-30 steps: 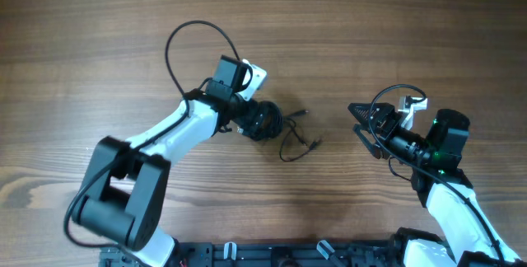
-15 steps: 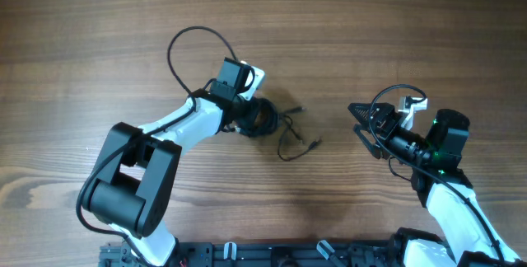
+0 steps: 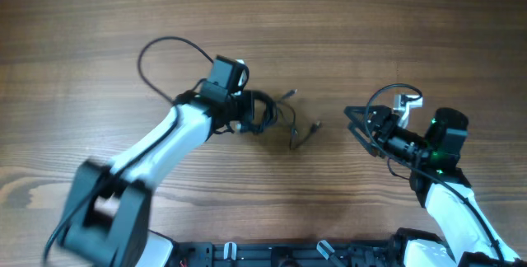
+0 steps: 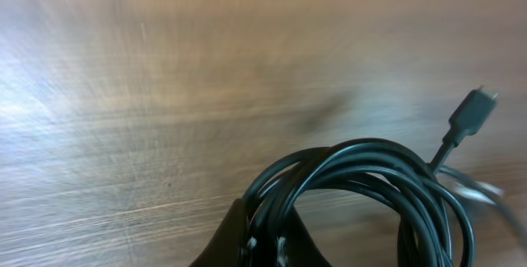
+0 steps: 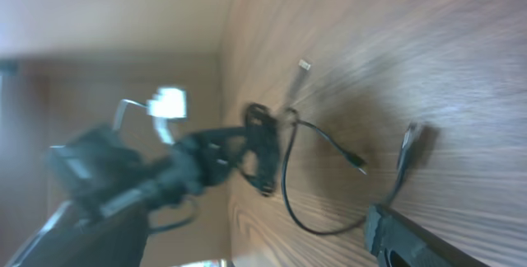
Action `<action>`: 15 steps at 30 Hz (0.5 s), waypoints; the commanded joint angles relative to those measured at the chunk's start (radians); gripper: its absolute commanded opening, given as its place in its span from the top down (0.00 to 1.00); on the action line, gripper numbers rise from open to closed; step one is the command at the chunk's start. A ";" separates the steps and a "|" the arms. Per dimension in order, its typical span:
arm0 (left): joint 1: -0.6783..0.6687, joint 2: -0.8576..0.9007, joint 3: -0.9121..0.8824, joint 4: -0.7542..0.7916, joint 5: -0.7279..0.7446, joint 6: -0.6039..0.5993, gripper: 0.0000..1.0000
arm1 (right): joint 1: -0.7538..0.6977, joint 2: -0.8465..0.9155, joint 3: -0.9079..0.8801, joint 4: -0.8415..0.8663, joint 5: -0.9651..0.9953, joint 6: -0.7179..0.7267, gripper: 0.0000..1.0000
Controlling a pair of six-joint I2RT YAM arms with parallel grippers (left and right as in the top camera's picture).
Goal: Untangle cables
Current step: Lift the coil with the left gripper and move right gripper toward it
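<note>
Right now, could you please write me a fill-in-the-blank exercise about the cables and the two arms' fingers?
1. The left fingers are ___ on the coiled cables.
2. The right fingers stand ___, apart from the cables and holding nothing.
3. The cables, with a small plug at one loose end, are ___ in colour.
4. The table has a ___ surface.

Missing words: shut; open; black; wooden.

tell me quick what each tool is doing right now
left tool: closed on the bundle of cables
right tool: open, holding nothing, apart from the cables
</note>
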 commanded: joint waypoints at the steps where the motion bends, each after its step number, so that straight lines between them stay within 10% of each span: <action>1: 0.002 -0.186 0.006 -0.019 0.001 -0.039 0.96 | 0.082 -0.007 0.057 0.042 -0.022 -0.009 0.10; 12: 0.002 -0.356 0.006 -0.200 -0.171 -0.039 0.96 | 0.425 -0.007 0.196 0.064 0.152 0.014 0.13; 15: 0.001 -0.356 0.006 -0.213 -0.160 -0.034 0.96 | 0.480 -0.006 0.196 0.061 0.256 0.069 0.57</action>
